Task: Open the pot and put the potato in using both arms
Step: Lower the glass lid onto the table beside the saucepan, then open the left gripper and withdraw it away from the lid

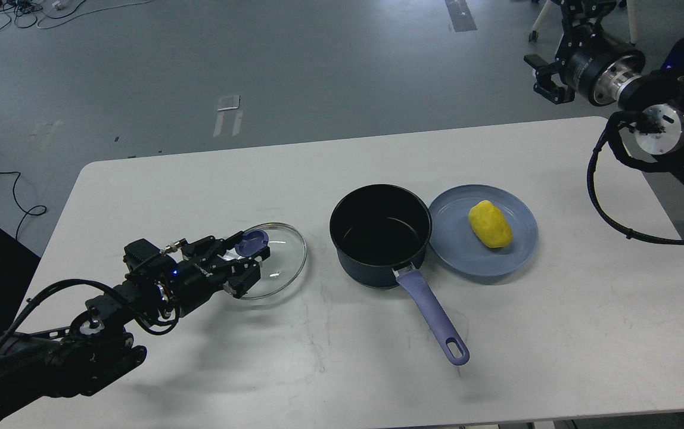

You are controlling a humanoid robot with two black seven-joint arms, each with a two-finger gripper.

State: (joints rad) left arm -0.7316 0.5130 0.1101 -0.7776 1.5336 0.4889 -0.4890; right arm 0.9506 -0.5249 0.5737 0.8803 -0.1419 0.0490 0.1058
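Observation:
The dark pot (381, 235) stands open at mid-table, its purple handle (434, 319) pointing toward the front. The yellow potato (490, 223) lies on a blue plate (458, 250) that touches the pot's right side. The glass lid (279, 262) with a blue knob (252, 241) sits left of the pot, slightly tilted and low over the table. My left gripper (248, 255) is shut on the knob. My right gripper (541, 74) is high at the far right, beyond the table's back edge, its fingers apart and empty.
The white table (348, 369) has bare surface in front and on the far left. Its back edge runs behind the pot. My right arm's cables (601, 202) hang over the table's right edge. Grey floor with cables lies beyond.

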